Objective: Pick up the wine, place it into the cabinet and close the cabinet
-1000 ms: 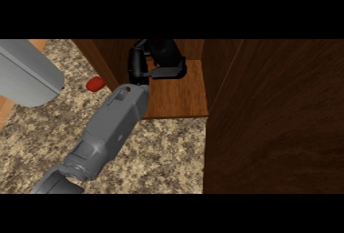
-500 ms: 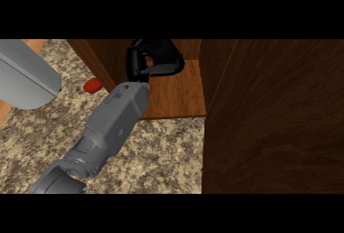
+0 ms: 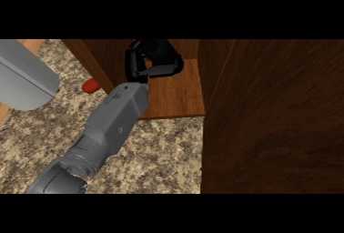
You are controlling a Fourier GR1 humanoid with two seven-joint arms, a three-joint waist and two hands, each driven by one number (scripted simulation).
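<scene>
Inside cabinet (image 3: 176, 98), curled left hand (image 3: 153, 59)

A kitchen: a speckled beige-and-brown granite counter (image 3: 154, 154) fills six o'clock, a dark brown wooden cabinet (image 3: 275, 118) with an open shelf stands from twelve to three o'clock.

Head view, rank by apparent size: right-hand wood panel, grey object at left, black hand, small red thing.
1. wood panel
2. grey object, cut off by the view's edge
3. left hand
4. red thing
</scene>
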